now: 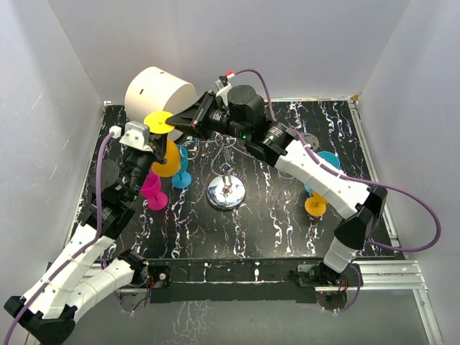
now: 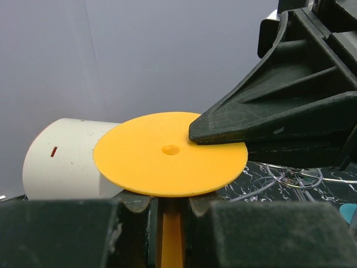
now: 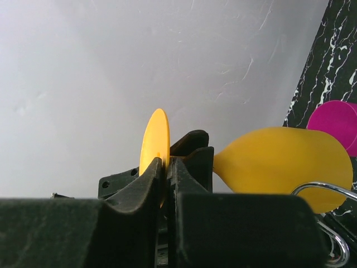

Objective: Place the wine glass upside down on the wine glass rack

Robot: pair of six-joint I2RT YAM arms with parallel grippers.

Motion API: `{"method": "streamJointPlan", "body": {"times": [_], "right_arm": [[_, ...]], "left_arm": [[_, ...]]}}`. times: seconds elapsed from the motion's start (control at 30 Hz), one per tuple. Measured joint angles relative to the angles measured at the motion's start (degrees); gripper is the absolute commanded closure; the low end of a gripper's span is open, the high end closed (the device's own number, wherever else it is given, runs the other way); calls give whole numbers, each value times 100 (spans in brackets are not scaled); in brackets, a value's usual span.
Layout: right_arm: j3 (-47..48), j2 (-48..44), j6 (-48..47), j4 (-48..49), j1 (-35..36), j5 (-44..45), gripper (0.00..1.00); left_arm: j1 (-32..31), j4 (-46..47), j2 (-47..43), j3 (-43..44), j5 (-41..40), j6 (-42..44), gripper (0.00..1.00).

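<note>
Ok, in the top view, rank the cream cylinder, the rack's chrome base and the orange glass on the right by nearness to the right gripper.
1. Cream cylinder, just behind the right gripper, back left.
2. Wine glass rack's chrome base, mid-table.
3. Orange glass, near the right edge.

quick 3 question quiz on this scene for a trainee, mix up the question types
1. True or false: the yellow wine glass hangs on the wine glass rack.
2. Which part of the glass does the right gripper pinch? A the bowl, B the stem, C the round foot.
3. Fill in: the left gripper is closed on the glass's ____.

Key:
1. False. Both grippers hold it in the air, to the left of the rack.
2. C
3. stem
</note>
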Motion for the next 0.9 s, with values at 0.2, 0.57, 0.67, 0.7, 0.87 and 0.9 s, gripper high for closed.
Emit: {"method": "streamJointPlan", "body": {"times": [0.2, 0.57, 0.67, 0.7, 0.87, 0.9], "right_arm": [[-444, -299, 221, 162, 0, 50, 100], [-981, -527, 136, 520, 0, 245, 100], [-984, -535, 68, 568, 0, 323, 100], [-990, -535, 59, 614, 0, 345, 100], [-1252, -612, 48, 863, 0, 431, 100], [-1290, -612, 50, 887, 0, 439, 100]], "left_arm": [[-9, -81, -39, -11, 127, -151, 82], [0, -1810, -162, 568, 210, -1510, 19], [0, -2337, -227, 942, 302, -2070, 11], [0, -2509, -293, 1029, 306, -2291, 9], [0, -3370, -774, 1196, 92, -3670, 2], [0, -3501, -817, 1248, 52, -3908, 2]]}}
